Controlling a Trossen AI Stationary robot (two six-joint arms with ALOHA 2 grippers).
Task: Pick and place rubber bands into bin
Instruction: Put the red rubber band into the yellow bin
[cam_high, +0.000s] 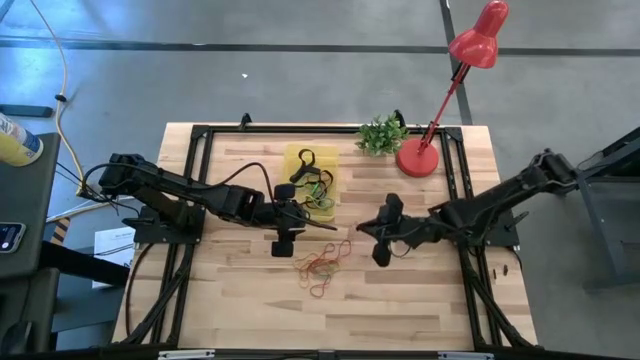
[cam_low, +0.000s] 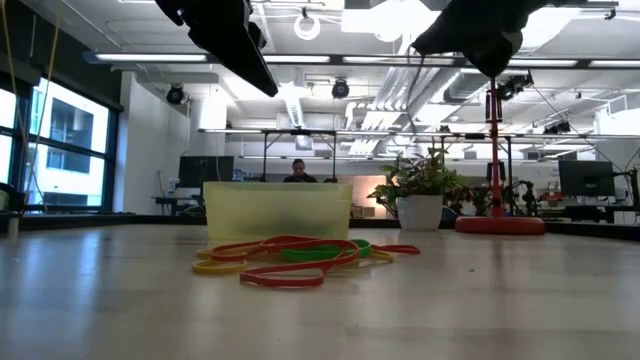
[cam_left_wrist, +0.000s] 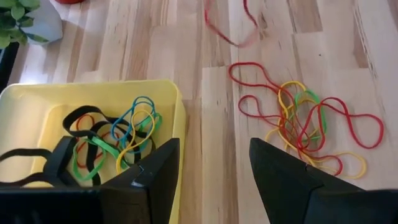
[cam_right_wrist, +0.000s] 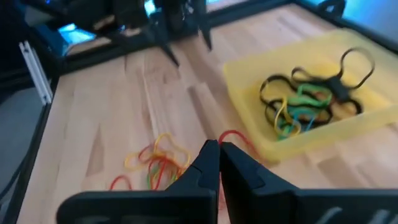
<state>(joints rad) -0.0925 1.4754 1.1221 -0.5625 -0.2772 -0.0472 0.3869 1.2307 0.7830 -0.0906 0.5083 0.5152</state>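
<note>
The yellow bin (cam_high: 296, 157) stands at the table's far middle and holds several black, green, blue and yellow rubber bands (cam_left_wrist: 112, 140). A loose pile of red, yellow and green bands (cam_high: 322, 265) lies on the wood near of it and also shows in the low view (cam_low: 285, 262). My left gripper (cam_left_wrist: 214, 180) is open and empty, up in the air over the bin's near left corner. My right gripper (cam_right_wrist: 218, 149) is shut to the right of the pile, with a red band (cam_right_wrist: 239, 140) at its tips. That band shows blurred in the left wrist view (cam_left_wrist: 227, 28). My right gripper pinches the red band (cam_right_wrist: 229, 134) at the free ends of its two shut fingers. The fingers slant toward the table's left. They cover the place of contact, so only a short curve of the band shows past the tips.
A red lamp's base (cam_high: 418, 158) and a small potted plant (cam_high: 382, 133) stand at the far right of the bin. A black frame rail (cam_high: 300, 128) runs along the table's edges. A person (cam_low: 297, 172) sits far behind in the room.
</note>
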